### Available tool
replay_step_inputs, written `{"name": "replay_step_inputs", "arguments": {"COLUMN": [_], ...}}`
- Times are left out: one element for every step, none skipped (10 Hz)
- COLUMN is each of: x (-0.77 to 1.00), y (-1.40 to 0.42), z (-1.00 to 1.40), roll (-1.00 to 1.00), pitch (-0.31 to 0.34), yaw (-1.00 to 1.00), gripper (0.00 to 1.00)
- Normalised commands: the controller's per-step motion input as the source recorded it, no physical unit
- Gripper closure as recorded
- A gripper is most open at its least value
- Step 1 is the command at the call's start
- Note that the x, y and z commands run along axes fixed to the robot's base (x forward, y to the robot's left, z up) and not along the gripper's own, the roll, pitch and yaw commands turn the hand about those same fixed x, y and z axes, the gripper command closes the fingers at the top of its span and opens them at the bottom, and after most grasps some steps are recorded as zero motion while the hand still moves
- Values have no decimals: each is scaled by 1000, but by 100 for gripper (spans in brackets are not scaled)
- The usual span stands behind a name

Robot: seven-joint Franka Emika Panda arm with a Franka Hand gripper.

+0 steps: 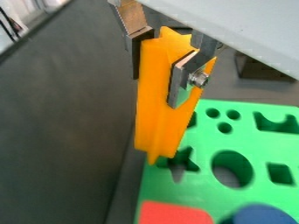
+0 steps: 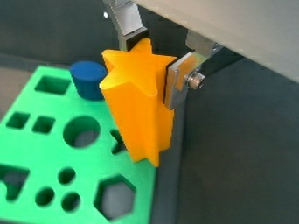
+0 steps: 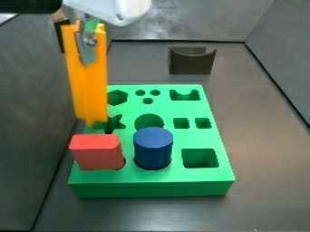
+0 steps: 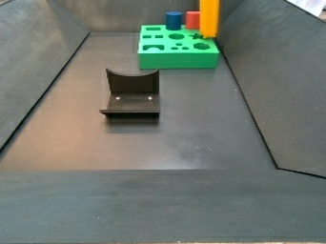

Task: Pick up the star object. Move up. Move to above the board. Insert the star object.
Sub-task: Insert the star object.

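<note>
My gripper (image 1: 162, 61) is shut on the star object (image 1: 160, 96), a tall orange-yellow ridged prism held upright; both wrist views show it (image 2: 135, 109). In a side view the gripper (image 3: 85, 38) holds the prism (image 3: 87, 82) over the near-left part of the green board (image 3: 206, 136). The prism's lower end sits right at the star-shaped hole (image 1: 179, 163) near the board's edge. I cannot tell if it has entered the hole. The board (image 4: 159, 59) stands far back in a side view, with the prism (image 4: 208, 14) above it.
A red block (image 3: 94, 152) and a blue cylinder (image 3: 151, 148) stand in the board next to the star hole. Other cut-outs are open. The dark fixture (image 4: 130, 92) stands on the floor apart from the board. Dark sloping walls enclose the floor.
</note>
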Motion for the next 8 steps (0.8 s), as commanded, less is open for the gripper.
{"name": "replay_step_inputs", "arguments": {"x": [374,423,157,0,246,386,311,51], "y": [-69,-23,0,-97,-23,-17,0,0], "z": [-111,-117,-23,-66,-369,-463,-457,-380], "roll": [-107,-54,-9,0,0,30,96,143], "pitch": [-93,-59,-21,-30,-119,-146,-143,-127], "yaw": [-51,0,-69,0,71,189,346,583], "gripper": [100,100,100,100,100,100,100,100]}}
